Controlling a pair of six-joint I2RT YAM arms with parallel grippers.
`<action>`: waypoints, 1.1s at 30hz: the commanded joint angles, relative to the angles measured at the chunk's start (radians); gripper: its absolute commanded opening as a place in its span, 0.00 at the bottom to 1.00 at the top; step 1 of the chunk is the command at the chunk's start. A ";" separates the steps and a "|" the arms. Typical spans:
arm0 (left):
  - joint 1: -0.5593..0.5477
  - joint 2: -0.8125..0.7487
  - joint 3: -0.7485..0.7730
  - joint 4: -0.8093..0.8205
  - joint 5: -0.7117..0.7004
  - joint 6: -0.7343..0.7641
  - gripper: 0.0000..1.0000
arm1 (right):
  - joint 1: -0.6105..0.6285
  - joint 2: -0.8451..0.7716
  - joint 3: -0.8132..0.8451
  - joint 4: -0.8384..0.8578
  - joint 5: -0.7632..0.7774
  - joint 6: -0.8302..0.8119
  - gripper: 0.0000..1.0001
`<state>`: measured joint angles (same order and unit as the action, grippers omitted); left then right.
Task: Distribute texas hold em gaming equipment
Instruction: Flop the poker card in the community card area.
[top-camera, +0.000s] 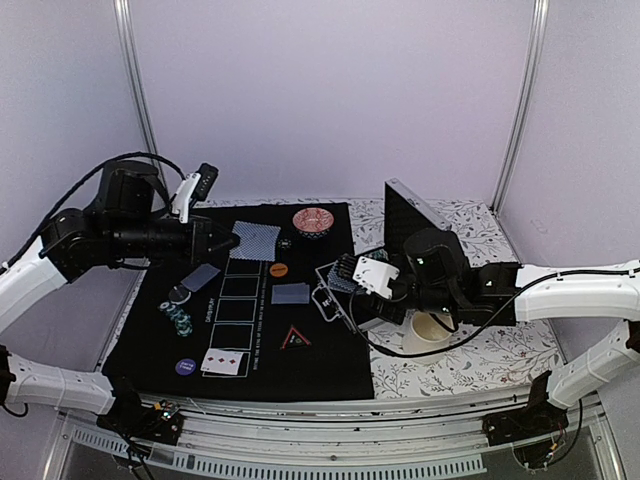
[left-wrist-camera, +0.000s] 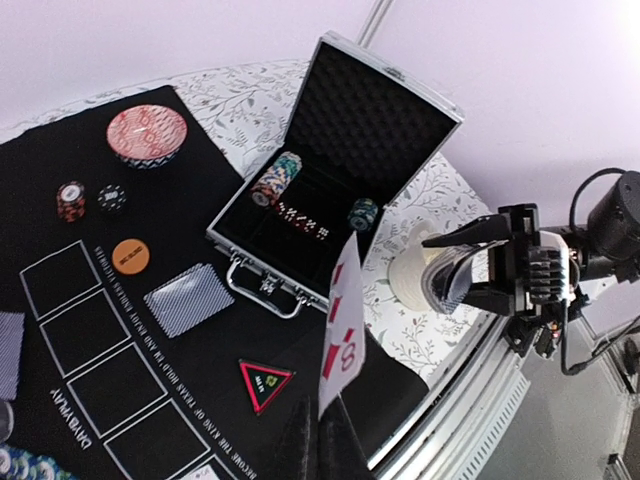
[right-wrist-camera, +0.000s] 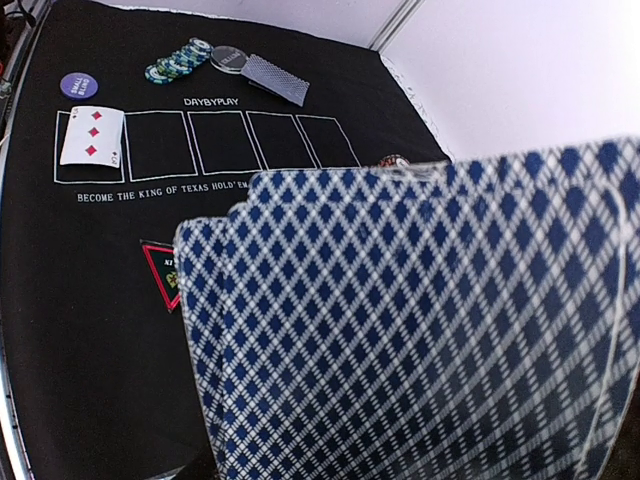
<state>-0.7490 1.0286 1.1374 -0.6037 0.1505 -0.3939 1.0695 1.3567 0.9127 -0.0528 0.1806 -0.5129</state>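
Observation:
My left gripper (top-camera: 230, 242) is shut on one playing card (top-camera: 256, 241), held above the far part of the black mat (top-camera: 330, 375). In the left wrist view the card (left-wrist-camera: 345, 318) stands upright between the fingertips (left-wrist-camera: 345, 440), red diamonds showing. My right gripper (top-camera: 345, 274) is shut on a deck of blue-backed cards (right-wrist-camera: 420, 320) that fills its wrist view and hides its fingers. On the mat lie two face-down cards (top-camera: 203, 276) (top-camera: 291, 293), a face-up three of diamonds (top-camera: 224, 361), a chip pile (top-camera: 180, 316), a purple disc (top-camera: 186, 366), an orange disc (top-camera: 279, 269) and a red triangle marker (top-camera: 295, 338).
An open metal case (left-wrist-camera: 330, 190) with chips (left-wrist-camera: 277, 178) in it stands right of the mat, under the right arm. A red patterned bowl (top-camera: 313, 222) sits at the mat's far edge. A white cup (top-camera: 432, 330) stands on the floral cloth at the right.

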 joint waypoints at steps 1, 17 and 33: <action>0.032 0.018 0.036 -0.225 -0.123 -0.056 0.00 | -0.008 0.012 0.014 0.011 -0.013 0.008 0.43; -0.009 0.478 0.085 -0.694 -0.715 -0.220 0.00 | -0.008 -0.008 0.004 0.001 -0.017 0.019 0.43; -0.082 0.793 0.075 -0.489 -0.610 -0.129 0.00 | -0.008 -0.006 0.015 -0.013 -0.025 0.027 0.43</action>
<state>-0.8246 1.7809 1.2072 -1.2053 -0.5392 -0.5747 1.0660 1.3624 0.9127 -0.0643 0.1680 -0.5091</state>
